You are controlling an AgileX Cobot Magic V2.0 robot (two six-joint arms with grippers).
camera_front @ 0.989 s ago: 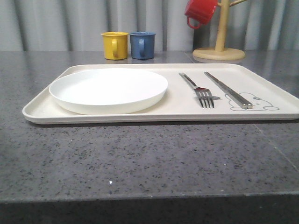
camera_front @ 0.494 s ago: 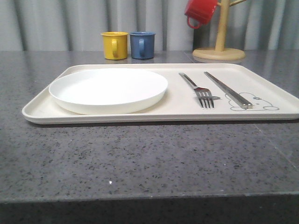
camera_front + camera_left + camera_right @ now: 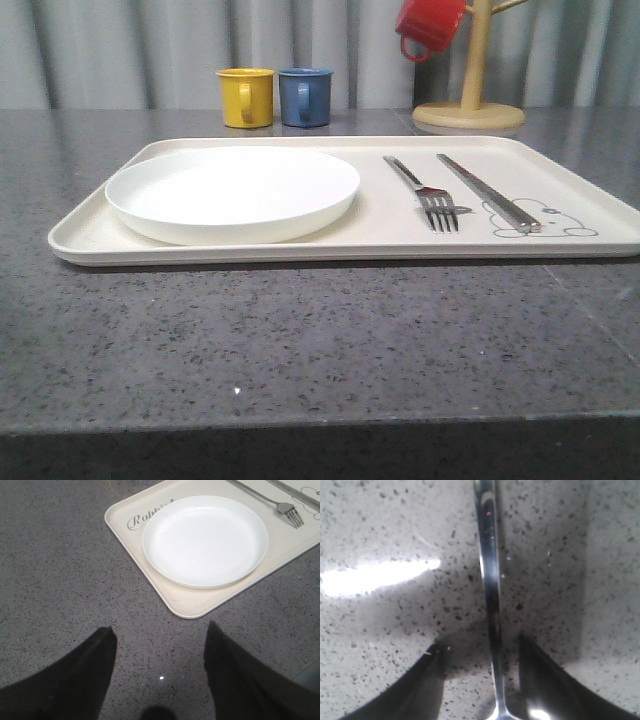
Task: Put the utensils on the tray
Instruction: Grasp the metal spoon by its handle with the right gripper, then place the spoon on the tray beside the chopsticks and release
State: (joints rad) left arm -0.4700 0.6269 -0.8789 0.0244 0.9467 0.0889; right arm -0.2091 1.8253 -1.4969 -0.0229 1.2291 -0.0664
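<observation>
Front view, left to right: the yellow cup (image 3: pixel 245 97) and blue cup (image 3: pixel 305 96) stand at the back of the surface (image 3: pixel 300 340). The tray (image 3: pixel 90 240) holds the plate (image 3: pixel 232 192) on its left half. To the plate's right lies the fork (image 3: pixel 424 194), tines toward you, and beside it the chopsticks (image 3: pixel 487 192), their near ends over the rabbit drawing. The red cup (image 3: pixel 430 26) hangs on the wooden stand (image 3: pixel 470 112) behind the tray's right end.

Left wrist view: your left tool (image 3: pixel 160 645) hangs open over bare surface, near the tray's corner and holding nothing. Leave it there.

Right wrist view: the spoon (image 3: pixel 490 595) lies flat on the speckled surface, not yet on the tray. Your right tool (image 3: pixel 482 655) is spread wide, one finger on either side of the handle and neither touching it.

The step in hand appears to be the spoon pick-up.
- Keep the handle midway between the fingers as you lower.
- The handle is thin and lies flush, so bring the tips right down to the surface before closing; a high grip will likely slip off the polished metal.
- Close squarely across the handle so it does not twist.
- Lift clear of the rim, then set the spoon on bare tray beside the chopsticks, not across them.
</observation>
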